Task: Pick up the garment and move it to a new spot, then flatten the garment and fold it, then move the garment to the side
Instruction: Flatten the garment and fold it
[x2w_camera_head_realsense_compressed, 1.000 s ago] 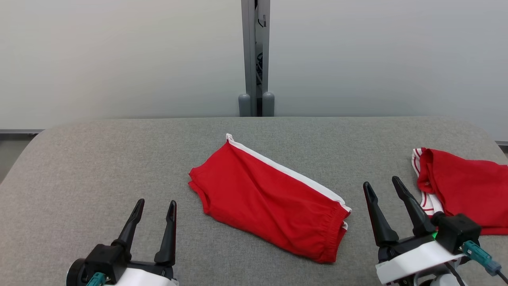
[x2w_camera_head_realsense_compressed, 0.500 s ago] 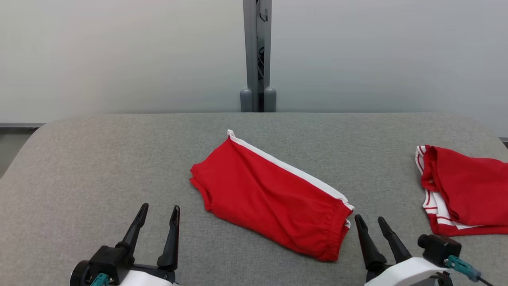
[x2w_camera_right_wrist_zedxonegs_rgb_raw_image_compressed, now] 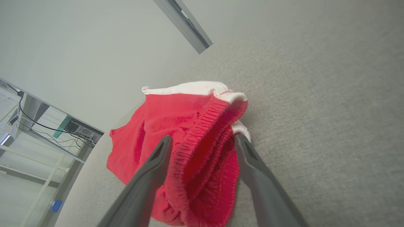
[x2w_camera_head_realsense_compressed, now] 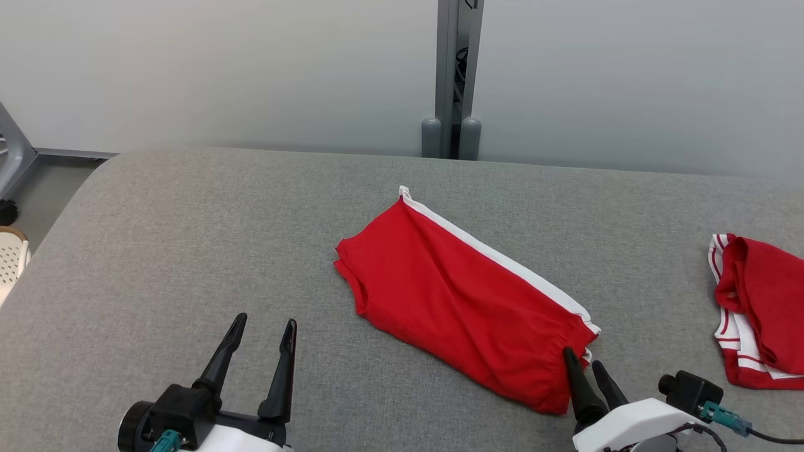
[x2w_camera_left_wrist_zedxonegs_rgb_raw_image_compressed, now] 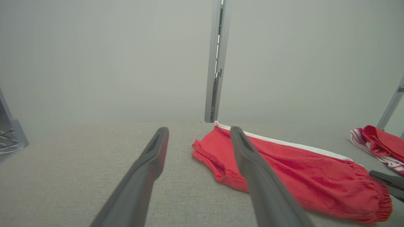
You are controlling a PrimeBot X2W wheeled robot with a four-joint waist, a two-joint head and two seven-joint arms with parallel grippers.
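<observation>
Shorts [x2w_camera_head_realsense_compressed: 465,295] lie mid-frame on the table [x2w_camera_head_realsense_compressed: 157,251] as the right gripper [x2w_camera_head_realsense_compressed: 581,363], fingers spread, has dropped back from beside the spare garment [x2w_camera_head_realsense_compressed: 760,307] to straddle their waistband [x2w_camera_right_wrist_zedxonegs_rgb_raw_image_compressed: 202,132]. The left gripper [x2w_camera_head_realsense_compressed: 266,321] waits spread, lower left. A grasp looks imminent.

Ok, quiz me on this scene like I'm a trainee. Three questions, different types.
1. True or false: the right gripper is clamped shut on the red shorts.
2. The left gripper is: A) holding the shorts, B) open above bare grey table, C) shut and empty.
3. How many red garments lie on the table?
Key: 1 false, it is open, straddling the waistband; 2 B; 3 two, the shorts and a striped garment.
</observation>
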